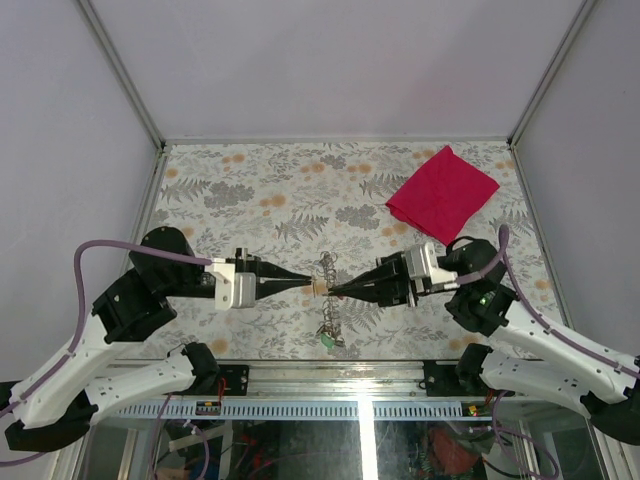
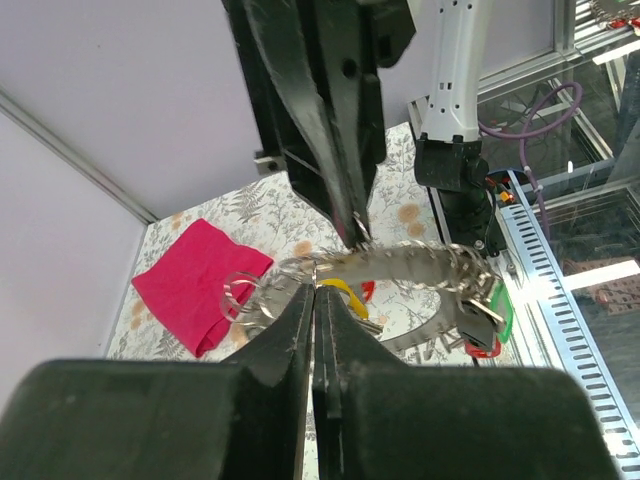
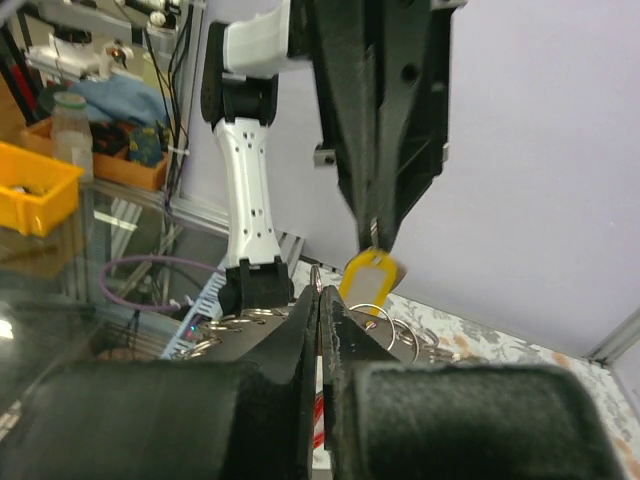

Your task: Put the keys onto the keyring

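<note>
Above the floral-patterned table (image 1: 250,200) the two pincers meet tip to tip. The left gripper (image 1: 305,285) is clamped on the small yellow-headed metal key (image 3: 368,275), held in the air. The right gripper (image 1: 335,291) is closed too, its tip against the silver wire keyring bunch (image 2: 420,265) – whether it pinches a ring I cannot tell. The red-headed key (image 2: 368,290) hangs in that bunch.

A red cloth (image 1: 442,193) lies rumpled at the far right of my floral tabletop (image 1: 250,190). A small green tag (image 1: 327,341) hangs from the keyring bunch in the air, well apart from it.
</note>
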Controlling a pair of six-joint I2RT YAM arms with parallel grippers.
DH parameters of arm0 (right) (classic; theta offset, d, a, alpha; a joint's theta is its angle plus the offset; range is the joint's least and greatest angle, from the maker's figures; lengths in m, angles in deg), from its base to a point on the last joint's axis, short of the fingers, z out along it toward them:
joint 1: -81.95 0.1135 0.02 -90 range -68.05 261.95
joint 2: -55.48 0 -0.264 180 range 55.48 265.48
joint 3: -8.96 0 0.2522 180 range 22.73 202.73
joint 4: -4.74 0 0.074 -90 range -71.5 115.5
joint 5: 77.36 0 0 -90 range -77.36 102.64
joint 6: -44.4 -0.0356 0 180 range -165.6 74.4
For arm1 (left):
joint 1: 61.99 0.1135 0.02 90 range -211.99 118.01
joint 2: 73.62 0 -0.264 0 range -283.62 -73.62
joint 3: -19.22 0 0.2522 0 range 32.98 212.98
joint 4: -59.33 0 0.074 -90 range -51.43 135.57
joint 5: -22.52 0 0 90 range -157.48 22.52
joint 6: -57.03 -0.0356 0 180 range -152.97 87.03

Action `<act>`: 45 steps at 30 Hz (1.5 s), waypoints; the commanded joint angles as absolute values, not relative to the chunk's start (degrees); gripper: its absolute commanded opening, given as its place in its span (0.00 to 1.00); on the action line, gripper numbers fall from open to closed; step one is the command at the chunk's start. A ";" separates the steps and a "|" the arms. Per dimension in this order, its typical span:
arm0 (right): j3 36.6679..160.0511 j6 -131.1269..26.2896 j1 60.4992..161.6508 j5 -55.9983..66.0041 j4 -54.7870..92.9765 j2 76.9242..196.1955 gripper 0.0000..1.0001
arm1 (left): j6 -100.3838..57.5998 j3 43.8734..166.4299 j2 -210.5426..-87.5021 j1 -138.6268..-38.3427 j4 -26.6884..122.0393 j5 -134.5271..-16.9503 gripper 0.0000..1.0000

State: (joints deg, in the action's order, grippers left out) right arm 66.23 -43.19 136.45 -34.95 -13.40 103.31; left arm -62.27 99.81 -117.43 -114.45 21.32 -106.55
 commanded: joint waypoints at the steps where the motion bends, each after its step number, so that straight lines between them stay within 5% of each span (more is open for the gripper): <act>1: 75.99 -50.99 136.71 -32.28 -10.14 104.87 0.01 | -64.05 101.07 -117.25 -114.38 19.54 -108.80 0.00; 45: 76.05 -61.27 136.79 -27.62 -13.50 107.59 0.00 | -64.73 101.23 -117.24 -113.30 17.99 -111.49 0.00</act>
State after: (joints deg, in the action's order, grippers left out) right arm 75.32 -60.65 136.45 -30.71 -7.96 109.28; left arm -63.80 99.81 -117.04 -113.62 18.06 -109.65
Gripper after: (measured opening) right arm 0.009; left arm 0.011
